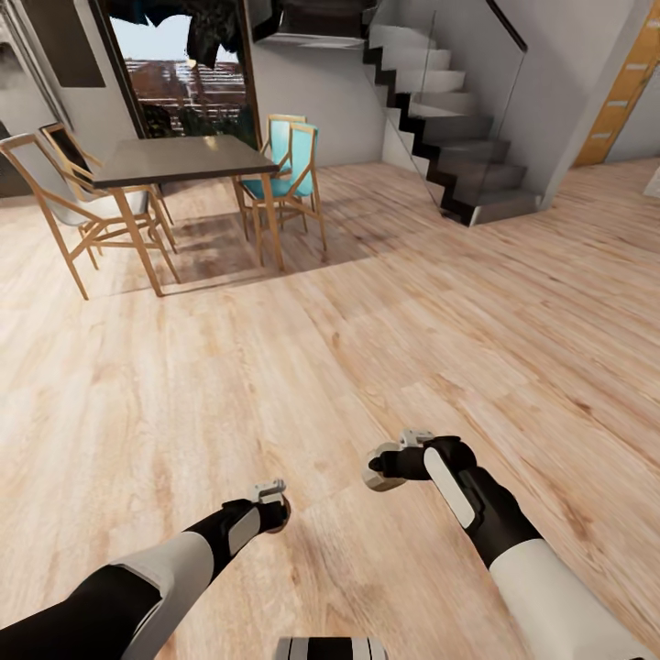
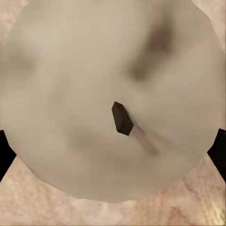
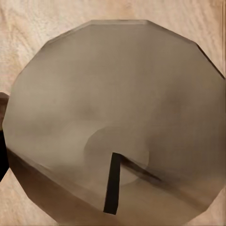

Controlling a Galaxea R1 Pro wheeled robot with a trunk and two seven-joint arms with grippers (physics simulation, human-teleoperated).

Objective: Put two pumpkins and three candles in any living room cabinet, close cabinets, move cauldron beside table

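Note:
Both arms reach forward low over the wooden floor. My left gripper (image 1: pixel 280 510) is shut on a pale beige candle (image 1: pixel 286 515). In the left wrist view that candle's round top (image 2: pixel 70 94) with its short dark wick (image 2: pixel 122 118) sits right in front of the camera, with a dark finger (image 2: pixel 219 153) at its side. My right gripper (image 1: pixel 378 469) is shut on a grey-brown candle (image 1: pixel 373 481). The right wrist view looks down on that candle's faceted top (image 3: pixel 117 84) and black wick (image 3: pixel 112 183).
A dark dining table (image 1: pixel 183 158) with wooden chairs (image 1: pixel 55 197) and teal chairs (image 1: pixel 291 170) stands ahead to the left, before a glass door (image 1: pixel 188 78). A staircase (image 1: pixel 458 147) rises at the back right. Open wooden floor (image 1: pixel 412 302) lies between.

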